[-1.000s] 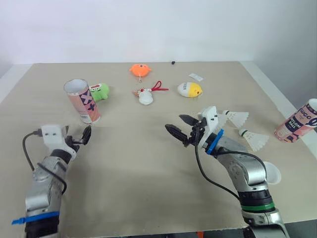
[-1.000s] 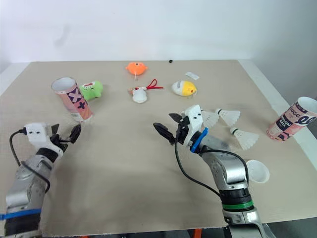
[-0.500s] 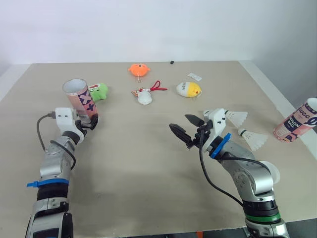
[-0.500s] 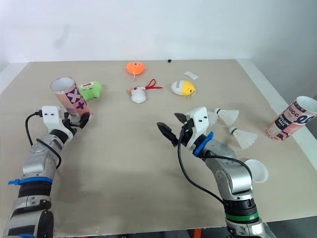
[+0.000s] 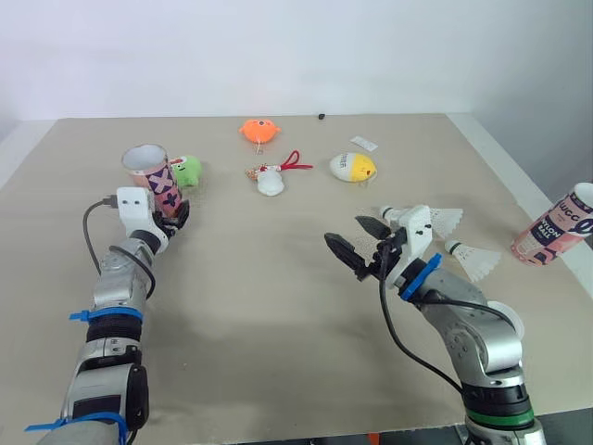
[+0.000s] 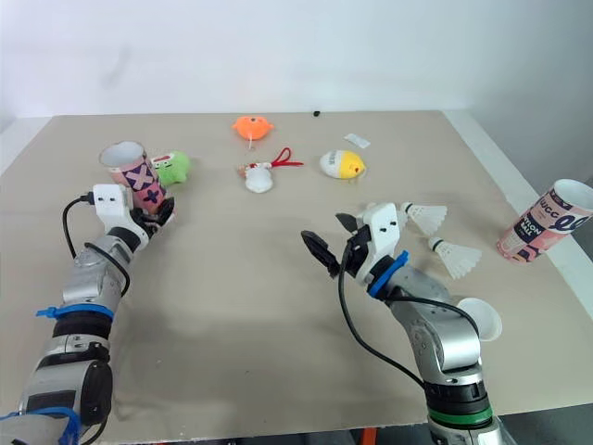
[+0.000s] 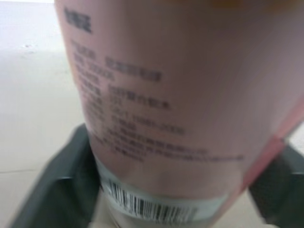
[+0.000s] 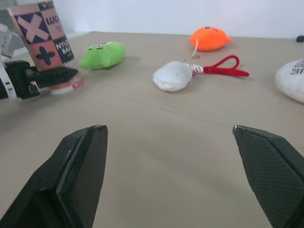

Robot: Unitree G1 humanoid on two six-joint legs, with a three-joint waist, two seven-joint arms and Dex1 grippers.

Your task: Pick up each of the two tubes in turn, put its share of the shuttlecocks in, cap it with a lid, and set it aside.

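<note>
Left tool seemingly grips the pink tube at its base; right tool gapes wide.

At the lower left of the frame, the left arm was a chain of silver-grey metal segments with black joints, cinched by a blue plastic tie. A thin black cable looped to the white box-shaped housing behind the left gripper. At the lower right, the right arm was rounder and silver-grey, ringed by a green band and a blue strap. A second black cable curved along it. The right gripper had its own white housing and two black wedge-shaped fingers with finely textured faces.
</note>
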